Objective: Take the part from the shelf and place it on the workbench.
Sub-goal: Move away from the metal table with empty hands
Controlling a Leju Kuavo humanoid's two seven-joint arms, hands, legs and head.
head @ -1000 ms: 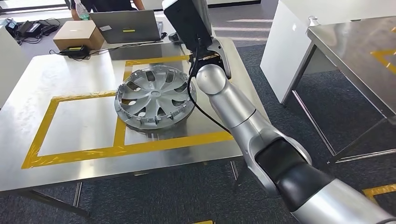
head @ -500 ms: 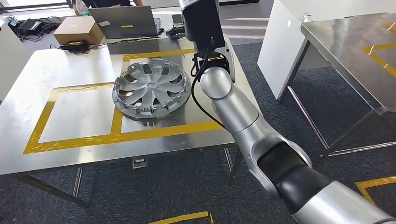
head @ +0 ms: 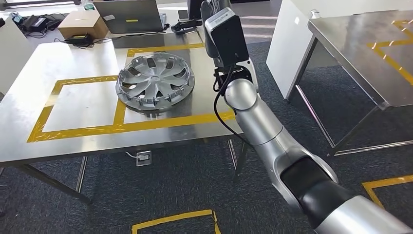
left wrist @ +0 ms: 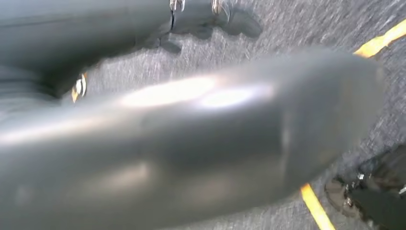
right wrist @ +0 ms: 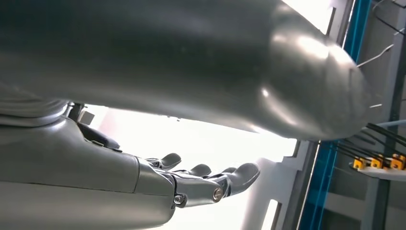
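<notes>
Head view: silver wheel cover [head: 155, 81] lying flat on the steel table [head: 29, 141], in the middle part, a little nearer to the far edge than to the near edge. Resting across a strip of yellow tape [head: 122, 127], between 2 taped rectangles. Nothing touching the wheel cover. Right arm [head: 263, 126] raised over the right edge of the table, forearm pointing up and away, black box at the wrist. At the far edge: cardboard box [head: 83, 24] near the far left corner, laptop [head: 130, 15] just beside it, dark cables around them. Second steel table [head: 360, 48] with yellow tape, well apart on the right, across grey carpet. Small white socket [head: 143, 157] on the carpet, seen just below the near edge.

Left wrist view: very blurred. Large grey rounded surface in front, grey carpet [left wrist: 297, 28] and yellow floor tape [left wrist: 380, 42] behind. Left hand [left wrist: 191, 21] seen partly near the frame edge; open or closed cannot be told.

Right wrist view: right hand [right wrist: 201, 184] open, fingers [right wrist: 239, 175] stretched out and a little apart, holding nothing, against a bright window. Blue vertical post [right wrist: 318, 177] and a frame with black cables [right wrist: 383, 134] beside it.
</notes>
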